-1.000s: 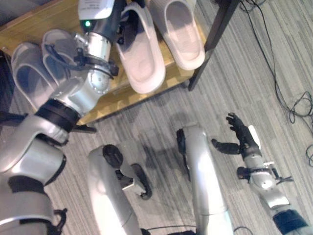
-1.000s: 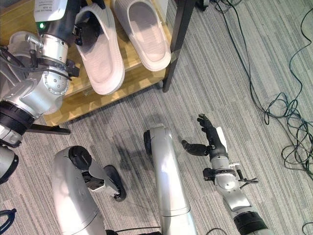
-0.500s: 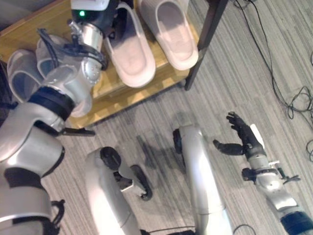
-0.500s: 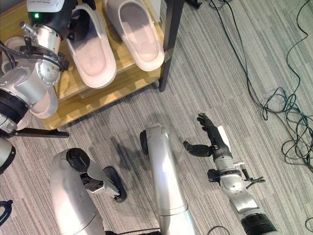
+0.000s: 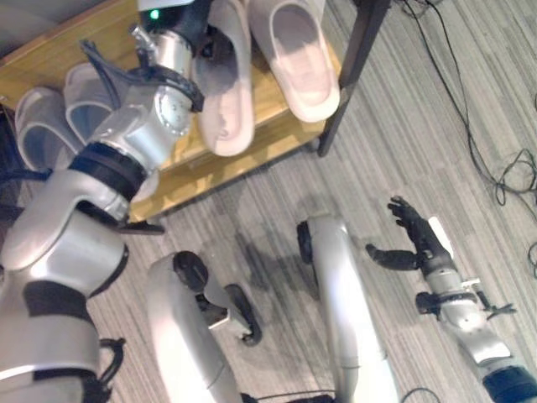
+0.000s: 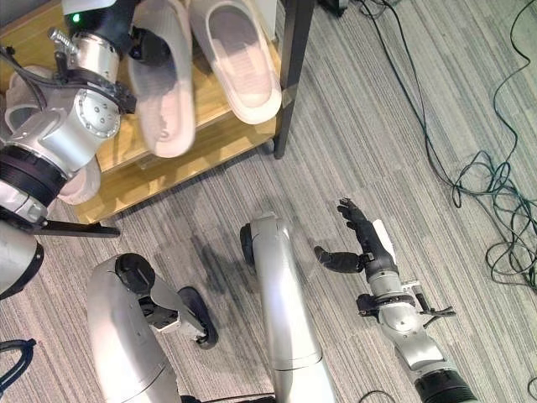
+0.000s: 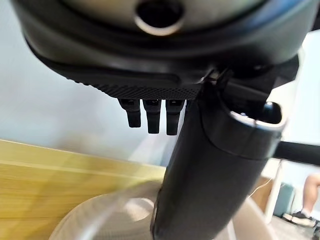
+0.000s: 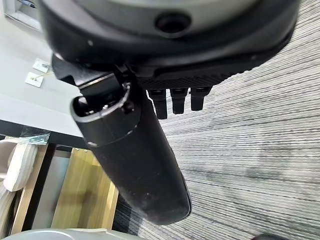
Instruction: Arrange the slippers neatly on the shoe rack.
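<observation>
Two beige slippers are at the right end of the wooden shoe rack point(image 5: 277, 134). One beige slipper point(image 5: 298, 54) lies flat on the shelf. The other beige slipper point(image 5: 226, 88) is tipped on its side, its toe past the shelf's front edge, with my left hand point(image 5: 211, 49) opening at its strap end. In the left wrist view the thumb point(image 7: 210, 165) reaches down into that slipper point(image 7: 115, 220). Two grey slippers point(image 5: 38, 126) point(image 5: 84, 88) lie at the shelf's left end, partly behind my left arm. My right hand point(image 5: 417, 238) hangs open over the carpet, holding nothing.
A black rack post point(image 5: 348, 80) stands at the shelf's right corner. Loose black cables point(image 5: 503, 168) lie on the striped grey carpet to the far right. Wood of the rack shows past the right hand's thumb point(image 8: 135, 160).
The beige slipper at my left hand has tipped from flat onto its side. The right hand has stayed where it was.
</observation>
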You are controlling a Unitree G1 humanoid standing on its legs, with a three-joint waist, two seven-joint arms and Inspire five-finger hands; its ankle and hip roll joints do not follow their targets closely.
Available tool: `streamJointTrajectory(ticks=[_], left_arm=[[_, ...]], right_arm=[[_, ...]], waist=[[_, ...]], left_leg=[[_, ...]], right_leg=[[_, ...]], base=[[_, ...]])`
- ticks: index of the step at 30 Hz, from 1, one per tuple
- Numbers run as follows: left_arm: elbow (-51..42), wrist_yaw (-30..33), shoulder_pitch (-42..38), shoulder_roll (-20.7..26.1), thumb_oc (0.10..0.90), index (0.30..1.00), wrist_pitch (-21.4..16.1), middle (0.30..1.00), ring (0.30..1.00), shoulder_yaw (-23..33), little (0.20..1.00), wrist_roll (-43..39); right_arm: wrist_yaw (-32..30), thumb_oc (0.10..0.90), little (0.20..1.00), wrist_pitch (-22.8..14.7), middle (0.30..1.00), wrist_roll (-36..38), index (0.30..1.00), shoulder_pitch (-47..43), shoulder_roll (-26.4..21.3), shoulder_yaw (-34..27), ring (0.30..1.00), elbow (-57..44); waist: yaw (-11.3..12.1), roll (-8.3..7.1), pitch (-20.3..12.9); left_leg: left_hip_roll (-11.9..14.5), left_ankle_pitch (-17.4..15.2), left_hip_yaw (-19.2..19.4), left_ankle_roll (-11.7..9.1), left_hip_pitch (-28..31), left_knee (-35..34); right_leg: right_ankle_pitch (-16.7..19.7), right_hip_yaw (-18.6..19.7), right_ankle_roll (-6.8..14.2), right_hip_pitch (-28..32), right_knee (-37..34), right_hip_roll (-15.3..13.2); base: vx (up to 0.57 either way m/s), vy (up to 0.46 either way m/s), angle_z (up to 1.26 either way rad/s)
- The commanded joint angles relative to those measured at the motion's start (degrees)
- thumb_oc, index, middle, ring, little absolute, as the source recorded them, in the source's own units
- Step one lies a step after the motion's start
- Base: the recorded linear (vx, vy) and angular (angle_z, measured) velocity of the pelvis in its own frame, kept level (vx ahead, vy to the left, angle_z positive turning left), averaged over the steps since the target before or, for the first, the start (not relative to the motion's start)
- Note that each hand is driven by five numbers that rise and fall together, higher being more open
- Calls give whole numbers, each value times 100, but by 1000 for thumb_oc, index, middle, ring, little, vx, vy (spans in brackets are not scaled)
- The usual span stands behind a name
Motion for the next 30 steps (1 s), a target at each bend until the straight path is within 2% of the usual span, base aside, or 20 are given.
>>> streamJointTrajectory(ticks=[1,13,14,17,25,27,28,29,30], left_arm=[[-354,394,-345,-21,800,900,-210,900,900,691,900,-35],[-1171,216,346,168,800,900,-307,900,900,951,900,67],[-1546,210,510,243,800,900,-397,900,900,1051,900,12],[-1720,193,618,311,800,900,-435,900,900,1137,900,-10],[-3153,356,1356,554,800,900,-871,900,900,1761,900,-424],[-3470,299,1596,607,800,900,-1070,900,900,1916,900,-772],[-3814,215,1869,643,800,900,-1299,900,900,2075,900,-1194],[-3839,201,1886,657,800,900,-1296,900,900,2103,900,-1207],[-4150,86,2162,770,800,900,-1450,900,900,2218,900,-1506]], right_arm=[[-191,800,900,-353,900,-69,900,-156,-200,-230,900,-947],[-133,800,900,-303,900,-141,900,-83,-255,-236,900,-953],[-117,800,900,-297,900,-155,900,-53,-251,-249,900,-976],[-119,800,900,-292,900,-188,900,-36,-255,-253,900,-986],[-116,800,900,-237,900,-328,900,77,-240,-222,900,-1044],[-127,800,900,-213,900,-363,900,116,-221,-225,900,-1075],[-142,800,900,-184,900,-378,900,171,-185,-252,900,-1112],[-141,800,900,-180,900,-380,900,164,-191,-254,900,-1117],[-145,800,900,-172,900,-387,900,230,-159,-288,900,-1152]], waist=[[-18,-133,-178],[73,-170,-178],[108,-173,-178],[108,-168,-178],[235,-201,-178],[256,-203,-178],[296,-210,-178],[281,-206,-178],[316,-199,-178]], left_leg=[[-526,-19,-549,-178,86,86],[-581,-67,-466,-254,86,165],[-608,-66,-453,-261,86,161],[-629,-60,-437,-265,86,141],[-626,-36,-367,-341,86,55],[-611,-24,-354,-357,86,26],[-592,-11,-356,-372,86,16],[-603,-13,-350,-368,86,4],[-576,3,-355,-382,86,-14]], right_leg=[[-599,495,-62,534,242,-777],[-693,585,-126,534,442,-862],[-729,602,-158,534,482,-885],[-748,612,-169,534,491,-905],[-833,622,-257,534,589,-992],[-850,634,-278,534,600,-1013],[-849,641,-293,534,617,-1019],[-853,643,-294,534,608,-1031],[-853,655,-304,534,626,-1032]], base=[[-4,-18,6],[-21,-17,6],[-25,-31,5],[-21,-29,11],[-33,-46,10],[-31,-59,13],[-22,-44,15],[-24,-42,13],[-9,-14,10]])
